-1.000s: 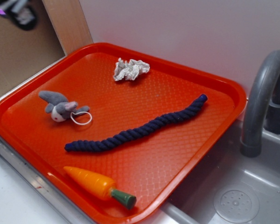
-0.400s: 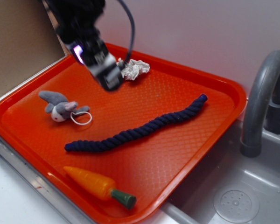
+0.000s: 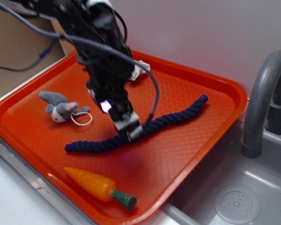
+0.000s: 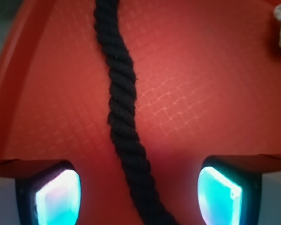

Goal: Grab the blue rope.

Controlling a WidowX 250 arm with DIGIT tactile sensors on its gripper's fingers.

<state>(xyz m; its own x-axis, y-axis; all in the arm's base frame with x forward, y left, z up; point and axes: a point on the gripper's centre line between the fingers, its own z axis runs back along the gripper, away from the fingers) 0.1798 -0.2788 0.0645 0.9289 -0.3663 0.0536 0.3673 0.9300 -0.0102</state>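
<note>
The hand (image 3: 129, 132) hangs spread wide over the middle of the rope (image 4: 122, 108), which lies wavy on the tray (image 3: 187, 145), running between both fingers (image 4: 58, 197) untouched.

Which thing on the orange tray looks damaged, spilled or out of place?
Nothing stands out. The blue rope lies whole on the tray; the toy carrot, plush mouse and crumpled paper rest apart, unharmed.
</note>
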